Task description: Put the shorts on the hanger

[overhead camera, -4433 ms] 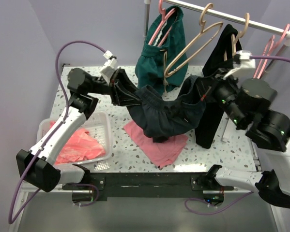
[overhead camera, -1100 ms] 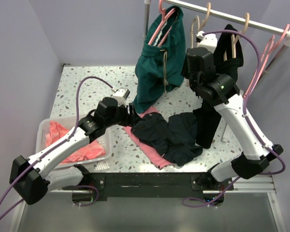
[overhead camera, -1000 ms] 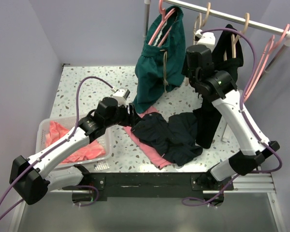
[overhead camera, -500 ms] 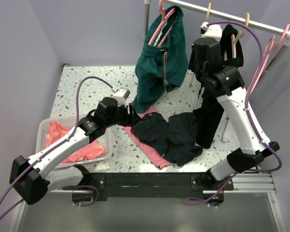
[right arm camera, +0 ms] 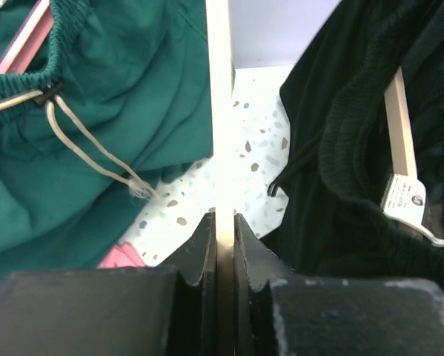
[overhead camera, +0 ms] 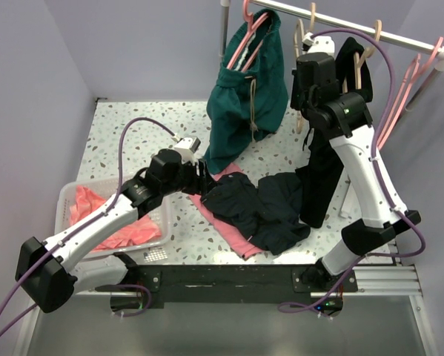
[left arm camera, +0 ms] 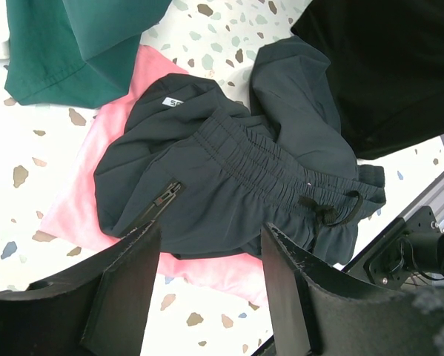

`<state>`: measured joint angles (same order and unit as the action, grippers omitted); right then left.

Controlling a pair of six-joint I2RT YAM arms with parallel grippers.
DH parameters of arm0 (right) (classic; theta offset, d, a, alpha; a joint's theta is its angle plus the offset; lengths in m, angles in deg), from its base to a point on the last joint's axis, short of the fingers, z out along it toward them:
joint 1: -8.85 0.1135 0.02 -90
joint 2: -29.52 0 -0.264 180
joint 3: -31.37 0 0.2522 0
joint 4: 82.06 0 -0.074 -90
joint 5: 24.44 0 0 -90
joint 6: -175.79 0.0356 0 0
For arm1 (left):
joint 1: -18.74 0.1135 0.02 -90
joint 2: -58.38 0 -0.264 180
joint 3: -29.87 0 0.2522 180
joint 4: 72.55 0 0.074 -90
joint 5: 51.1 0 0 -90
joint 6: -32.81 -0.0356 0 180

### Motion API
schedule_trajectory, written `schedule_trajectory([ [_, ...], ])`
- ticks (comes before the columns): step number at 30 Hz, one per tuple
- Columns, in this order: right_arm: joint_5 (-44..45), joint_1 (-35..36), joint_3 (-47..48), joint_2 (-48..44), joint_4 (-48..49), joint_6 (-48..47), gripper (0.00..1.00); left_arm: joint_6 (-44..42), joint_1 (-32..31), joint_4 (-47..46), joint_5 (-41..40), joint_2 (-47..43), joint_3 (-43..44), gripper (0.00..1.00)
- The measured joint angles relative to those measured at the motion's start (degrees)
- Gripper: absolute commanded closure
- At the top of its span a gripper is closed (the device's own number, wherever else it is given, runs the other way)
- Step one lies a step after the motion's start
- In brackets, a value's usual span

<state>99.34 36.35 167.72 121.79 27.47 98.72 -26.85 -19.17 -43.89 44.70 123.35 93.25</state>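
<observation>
The dark navy shorts (overhead camera: 259, 208) lie crumpled on a pink cloth (overhead camera: 236, 236) on the table, waistband and drawstring showing in the left wrist view (left arm camera: 229, 185). My left gripper (overhead camera: 204, 178) is open and empty, low over the shorts' left edge (left arm camera: 210, 233). My right gripper (overhead camera: 307, 104) is raised near the rail and shut on a thin bar of the beige hanger (overhead camera: 299, 35), which runs straight up between its jaws (right arm camera: 225, 222). The hanger's bar (right arm camera: 220, 111) shows clearly there.
A teal garment (overhead camera: 247, 81) on a pink hanger and a long black garment (overhead camera: 322, 170) hang from the rail (overhead camera: 370, 28) either side of the hanger. More pink hangers (overhead camera: 407, 81) hang at right. A clear bin (overhead camera: 66, 196) with pink cloth stands front left.
Earlier both grippers held the shorts stretched in the air; now the shorts lie on the table. In the last second the right gripper has shifted slightly up by the rail. The left arm is still.
</observation>
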Motion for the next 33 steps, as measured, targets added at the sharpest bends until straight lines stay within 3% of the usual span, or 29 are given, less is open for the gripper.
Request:
schedule_trajectory([
  [20, -3.45, -0.5, -5.95, -6.8, 7.45, -7.63, 1.0, 0.02, 0.0, -0.26, 1.09, 1.03, 0.52, 0.43],
  [33, -8.15, -0.5, -9.31, -11.52, 6.01, -4.2, 1.0, 0.02, -0.07, -0.59, 1.9, 2.05, 0.76, 0.41],
])
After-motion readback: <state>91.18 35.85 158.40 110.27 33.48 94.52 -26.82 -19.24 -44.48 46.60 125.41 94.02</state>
